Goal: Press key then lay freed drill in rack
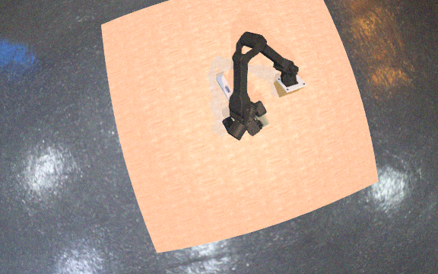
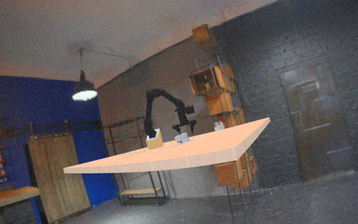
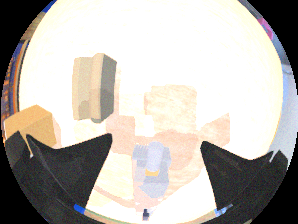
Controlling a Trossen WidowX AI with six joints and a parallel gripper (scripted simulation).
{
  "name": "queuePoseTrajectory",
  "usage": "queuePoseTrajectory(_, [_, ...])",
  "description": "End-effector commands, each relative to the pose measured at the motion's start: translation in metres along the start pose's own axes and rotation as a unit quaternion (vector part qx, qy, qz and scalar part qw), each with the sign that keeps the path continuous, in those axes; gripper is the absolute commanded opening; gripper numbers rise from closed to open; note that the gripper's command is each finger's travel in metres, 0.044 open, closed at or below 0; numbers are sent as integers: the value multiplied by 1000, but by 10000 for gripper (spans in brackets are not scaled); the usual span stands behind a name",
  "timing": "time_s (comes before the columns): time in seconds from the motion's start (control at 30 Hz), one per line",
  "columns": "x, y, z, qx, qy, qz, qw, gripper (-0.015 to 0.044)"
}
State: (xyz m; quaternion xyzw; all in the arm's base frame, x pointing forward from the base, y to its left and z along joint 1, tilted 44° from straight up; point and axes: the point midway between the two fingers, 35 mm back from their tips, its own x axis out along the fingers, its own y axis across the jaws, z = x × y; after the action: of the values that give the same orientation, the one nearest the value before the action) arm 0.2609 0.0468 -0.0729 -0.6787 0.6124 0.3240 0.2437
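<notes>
While hand (image 2: pixel 184 127) gapes, one drill (image 3: pixel 152 169) below.

Peach wood-grain counter (image 2: pixel 197 155); hanging dome lamp (image 2: pixel 84 90) lit, stacked orange wooden crates (image 2: pixel 219 81) past far edge, weathered wooden sliding door (image 2: pixel 58 174).

one counter (image 1: pixel 188 190). one black arm (image 1: pixel 242 68) with one pincer (image 2: pixel 184 126). one tan base block (image 2: pixel 155 140). one pale grey-blue block (image 2: pixel 182 137) under the pincer. one white flat piece (image 1: pixel 224 87) beside the arm. one hanging lamp (image 2: pixel 84 90).
</notes>
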Motion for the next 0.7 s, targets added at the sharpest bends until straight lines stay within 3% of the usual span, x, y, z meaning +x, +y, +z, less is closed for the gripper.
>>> queuePoseTrajectory(0.0, [7, 2, -2, -4, 3, 2, 1000, 440])
queuePoseTrajectory(0.57, [30, 3, -9, -4, 5, 3, 1000, 440])
queuePoseTrajectory(0.67, [27, 2, -9, 0, 2, 1, 1000, 361])
